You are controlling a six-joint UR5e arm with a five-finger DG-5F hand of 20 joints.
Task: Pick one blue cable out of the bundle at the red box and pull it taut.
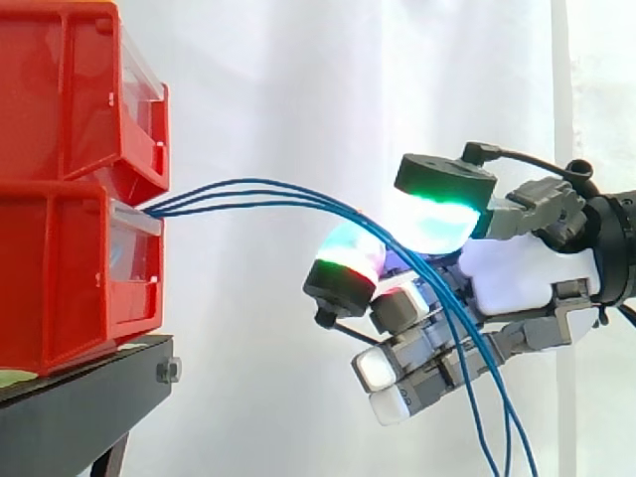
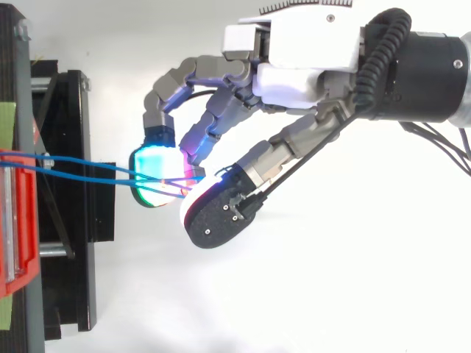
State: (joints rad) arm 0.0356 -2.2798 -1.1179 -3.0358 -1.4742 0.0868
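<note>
Blue cables [image 1: 229,189] from red box [image 1: 70,268], apparently in the hand's [image 1: 517,273] pinch.

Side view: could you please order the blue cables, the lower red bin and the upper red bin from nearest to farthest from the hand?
1. Blue cables: running between the hand's curled fingers.
2. Lower red bin: left, about level with it.
3. Upper red bin: left, higher up.

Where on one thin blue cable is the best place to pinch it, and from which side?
Probably the topmost thin blue cable, on its arched span between the red plastic box and the hand, where the strands fan apart. Come level from the side opposite the box, so only that strand is caught.
</note>
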